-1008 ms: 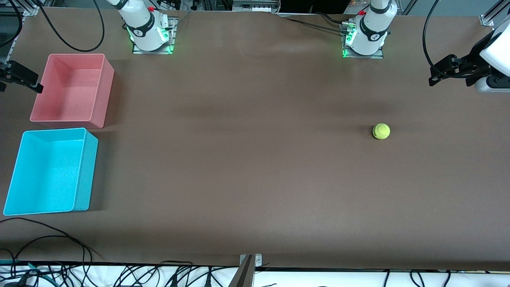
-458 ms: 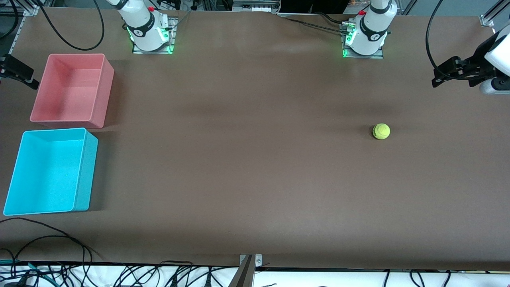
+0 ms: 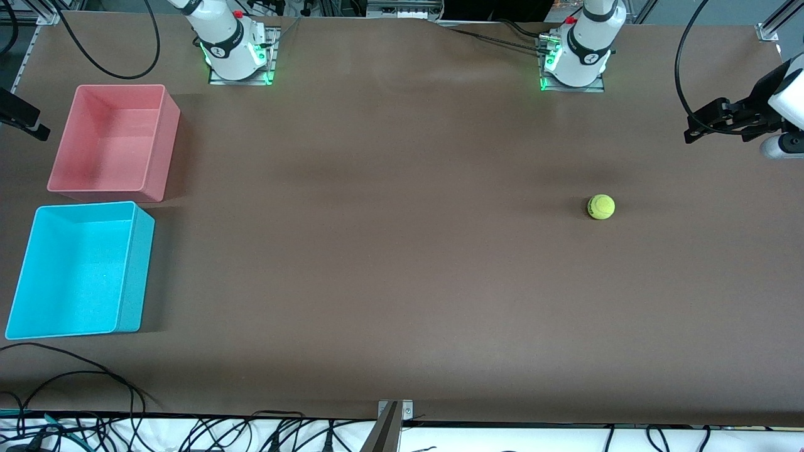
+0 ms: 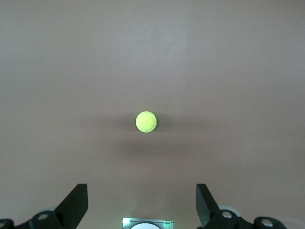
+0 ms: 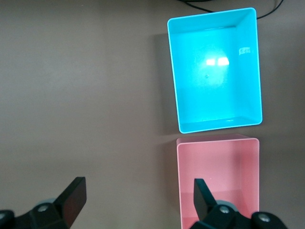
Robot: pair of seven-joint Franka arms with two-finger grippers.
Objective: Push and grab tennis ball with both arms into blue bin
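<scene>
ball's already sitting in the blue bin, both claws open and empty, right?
Not quite. The tennis ball lies on the bare table toward the left arm's end; the front view shows it, and the blue bin empty. Left claw and right claw are open and empty.

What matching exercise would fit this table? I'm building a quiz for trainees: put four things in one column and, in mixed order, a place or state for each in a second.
Things:
1. tennis ball
2. blue bin
3. pink bin
4. left gripper

Places or states:
A. at the right arm's end, farther from the front camera than the other bin
B. on bare table toward the left arm's end
C. fingers open, up in the air, holding nothing
D. at the right arm's end, nearer the front camera than the other bin

Pairs: 1-B, 2-D, 3-A, 4-C
</scene>
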